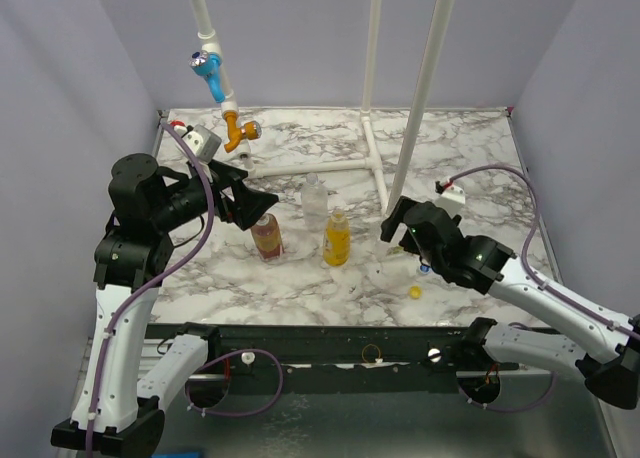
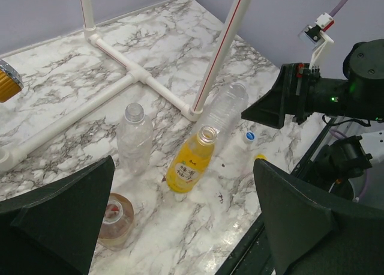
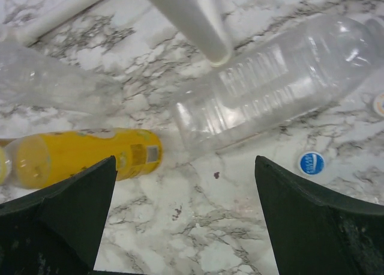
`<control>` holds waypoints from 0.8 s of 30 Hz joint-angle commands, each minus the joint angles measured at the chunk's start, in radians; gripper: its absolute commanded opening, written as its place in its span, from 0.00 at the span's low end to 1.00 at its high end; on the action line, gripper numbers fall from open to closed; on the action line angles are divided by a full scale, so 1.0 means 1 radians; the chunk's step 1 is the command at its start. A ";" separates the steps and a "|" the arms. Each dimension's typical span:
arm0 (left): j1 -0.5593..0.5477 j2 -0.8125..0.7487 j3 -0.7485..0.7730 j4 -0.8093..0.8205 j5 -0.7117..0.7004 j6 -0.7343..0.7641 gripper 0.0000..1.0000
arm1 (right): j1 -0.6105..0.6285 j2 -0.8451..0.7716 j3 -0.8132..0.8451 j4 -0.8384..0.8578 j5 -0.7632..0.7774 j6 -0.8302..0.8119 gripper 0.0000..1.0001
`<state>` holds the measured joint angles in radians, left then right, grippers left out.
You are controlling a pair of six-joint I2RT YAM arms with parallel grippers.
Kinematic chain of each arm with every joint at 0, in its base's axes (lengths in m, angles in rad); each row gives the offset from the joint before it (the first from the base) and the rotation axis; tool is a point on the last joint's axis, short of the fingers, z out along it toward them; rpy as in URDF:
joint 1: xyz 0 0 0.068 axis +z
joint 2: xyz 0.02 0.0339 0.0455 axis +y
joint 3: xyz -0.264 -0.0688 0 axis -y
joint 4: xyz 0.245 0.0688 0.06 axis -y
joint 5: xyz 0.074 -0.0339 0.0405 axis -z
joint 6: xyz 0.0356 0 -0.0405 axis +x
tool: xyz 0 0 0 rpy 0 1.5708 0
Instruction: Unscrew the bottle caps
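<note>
Three bottles stand upright with open necks: a brown one [image 1: 267, 236] [image 2: 114, 218], a slim clear one [image 1: 315, 200] [image 2: 133, 137] and a yellow-orange one [image 1: 337, 238] [image 2: 191, 161] [image 3: 84, 155]. The wider clear bottle [image 2: 225, 110] [image 3: 276, 89] lies on its side by the slanted pipe. A blue-and-white cap [image 2: 250, 135] [image 3: 311, 163] and a yellow cap [image 1: 415, 291] [image 2: 260, 157] lie loose on the marble. My left gripper [image 1: 250, 203] [image 2: 183, 167] is open above the brown bottle, holding nothing. My right gripper [image 1: 400, 228] [image 3: 185, 161] is open and empty over the lying bottle.
A white pipe frame [image 1: 330, 163] lies across the back of the table, and a slanted pipe [image 1: 425, 88] [image 3: 192, 20] rises from it. A tap with a blue handle [image 1: 207, 63] and an orange fitting [image 1: 238, 130] hangs at the back left. A dark rail [image 1: 330, 338] edges the front.
</note>
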<state>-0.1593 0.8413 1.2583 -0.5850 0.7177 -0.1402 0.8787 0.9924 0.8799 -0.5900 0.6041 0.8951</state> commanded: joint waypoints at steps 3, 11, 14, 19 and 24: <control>-0.003 0.007 0.033 0.013 0.043 -0.017 0.99 | -0.188 0.034 -0.052 -0.114 -0.105 0.083 1.00; -0.003 0.007 0.066 0.014 0.054 -0.018 0.99 | -0.403 0.157 -0.059 0.046 -0.204 0.004 1.00; -0.003 0.001 0.075 0.012 0.058 -0.006 0.99 | -0.441 0.160 -0.092 0.108 -0.211 0.046 1.00; -0.003 -0.001 0.080 0.012 0.069 -0.012 0.99 | -0.462 0.202 -0.140 0.175 -0.167 0.133 1.00; -0.003 -0.002 0.078 0.011 0.091 -0.025 0.99 | -0.570 0.261 -0.103 0.146 -0.171 0.144 1.00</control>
<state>-0.1593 0.8490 1.3151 -0.5789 0.7650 -0.1524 0.3939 1.2201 0.7578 -0.4629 0.4225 1.0027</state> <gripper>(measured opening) 0.988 0.998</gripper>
